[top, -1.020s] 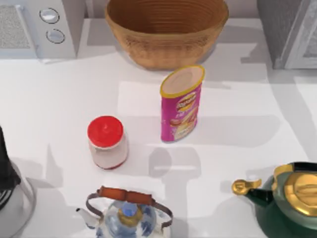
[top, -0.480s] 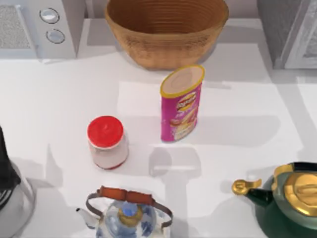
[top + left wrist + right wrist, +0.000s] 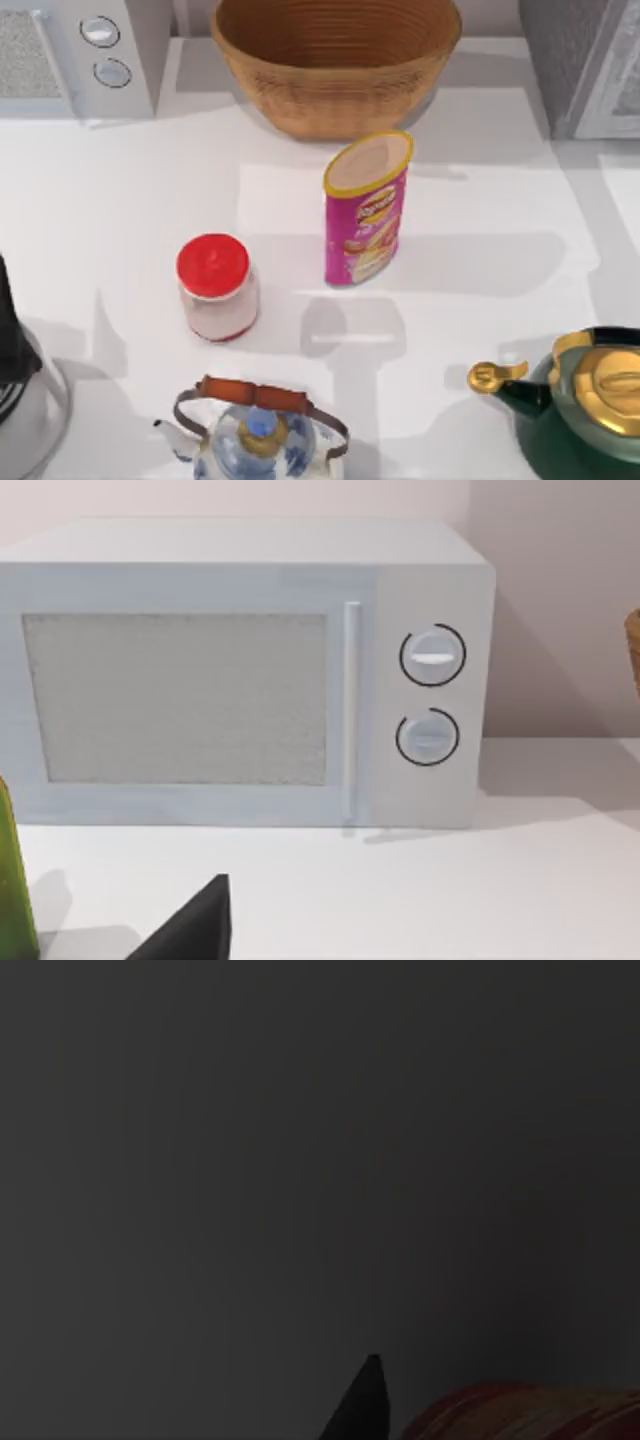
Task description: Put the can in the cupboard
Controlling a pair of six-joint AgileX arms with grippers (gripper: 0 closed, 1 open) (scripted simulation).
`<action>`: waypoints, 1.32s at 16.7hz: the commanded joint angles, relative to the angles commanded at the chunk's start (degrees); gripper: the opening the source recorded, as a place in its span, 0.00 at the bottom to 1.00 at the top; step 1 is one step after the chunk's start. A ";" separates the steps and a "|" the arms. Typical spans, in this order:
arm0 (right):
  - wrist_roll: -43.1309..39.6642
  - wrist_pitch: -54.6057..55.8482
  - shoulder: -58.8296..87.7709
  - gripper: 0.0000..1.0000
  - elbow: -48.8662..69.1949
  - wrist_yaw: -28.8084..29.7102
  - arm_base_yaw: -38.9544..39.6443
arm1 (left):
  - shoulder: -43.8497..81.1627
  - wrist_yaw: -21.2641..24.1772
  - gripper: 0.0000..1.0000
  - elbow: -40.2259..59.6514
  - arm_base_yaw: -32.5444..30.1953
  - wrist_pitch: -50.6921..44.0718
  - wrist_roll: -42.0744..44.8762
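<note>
**Can upright mid-table, open room on every side**

The can [image 3: 366, 208] stands upright near the middle of the white table [image 3: 500, 200], apart from everything around it. The wicker basket [image 3: 335, 60] sits behind it, the red-lidded jar [image 3: 215, 287] to its left, and bare tabletop stretches to its right towards the cupboard [image 3: 585, 65], which is cut off at the far right corner. The microwave [image 3: 75, 55] is cropped at the far left corner. At the near edge, the blue-patterned kettle [image 3: 255, 435] and the green teapot [image 3: 580, 405] are both partly cut off.

We see the dark handle of a silvery pot [image 3: 15, 340] at the table's left edge. In the left wrist view a black fingertip [image 3: 195, 930] points towards the microwave; we cannot tell whether either gripper is released or clenched. The right wrist view is dark
</note>
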 joint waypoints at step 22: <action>0.00 -0.02 0.05 1.00 0.06 -0.01 0.00 | 0.00 0.00 1.00 0.00 0.00 0.00 0.00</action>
